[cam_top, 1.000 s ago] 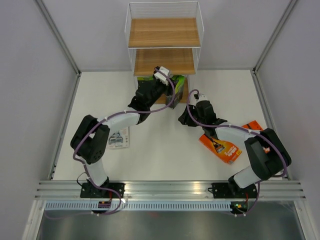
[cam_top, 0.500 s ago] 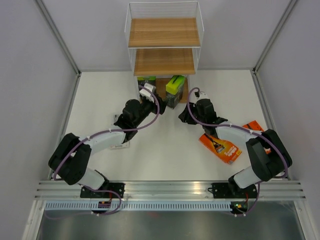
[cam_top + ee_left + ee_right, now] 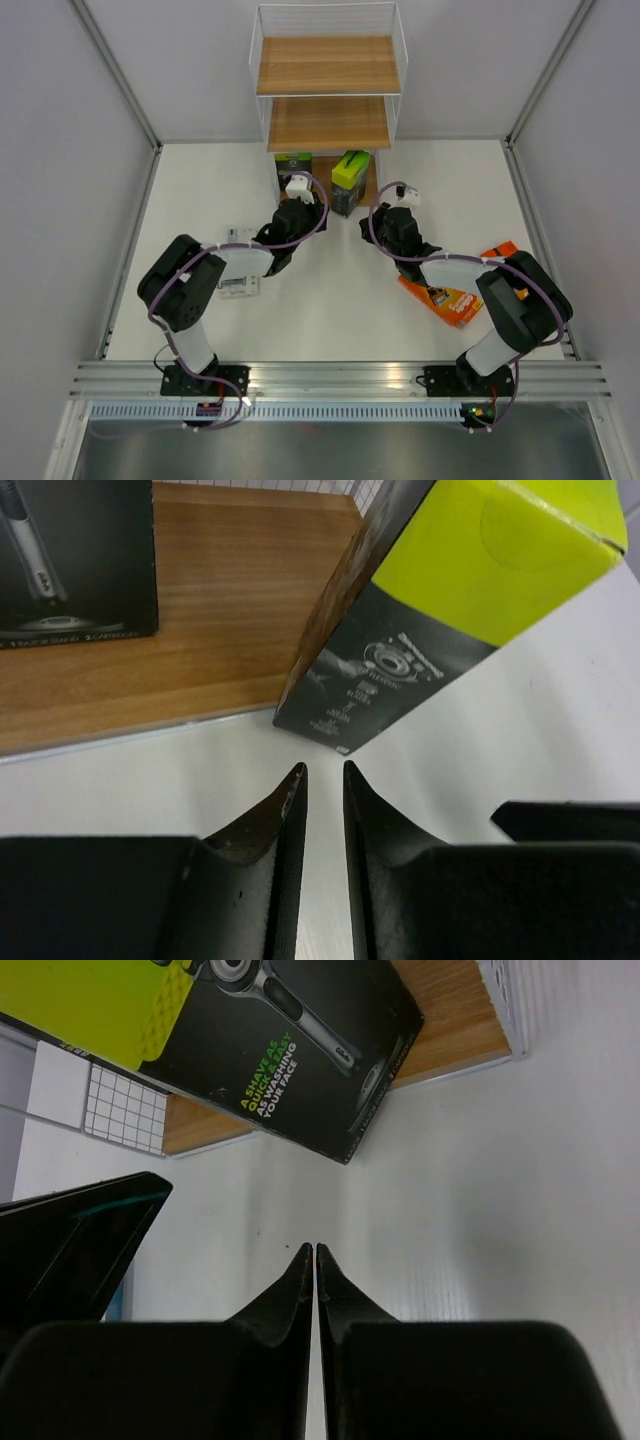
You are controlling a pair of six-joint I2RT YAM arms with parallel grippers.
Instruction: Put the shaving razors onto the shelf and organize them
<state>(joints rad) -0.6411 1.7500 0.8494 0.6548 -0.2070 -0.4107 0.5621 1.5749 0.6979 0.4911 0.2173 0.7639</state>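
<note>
The shelf stands at the far middle. Two black and lime-green razor packs are on its bottom board: one upright, one tilted with a corner over the board's front edge. My left gripper is empty, with a narrow gap between its jaws, just in front of the tilted pack. My right gripper is shut and empty, right of that pack. Two orange packs lie at the right. The clear blister pack lies at the left.
The two grippers are close together in front of the shelf; the left one shows as a black shape in the right wrist view. The shelf's upper boards are bare. White walls with metal posts close in the table.
My left gripper has drawn back from the shelf's bottom board, leaving the tilted black and green pack there. My right gripper has shifted slightly toward the shelf.
</note>
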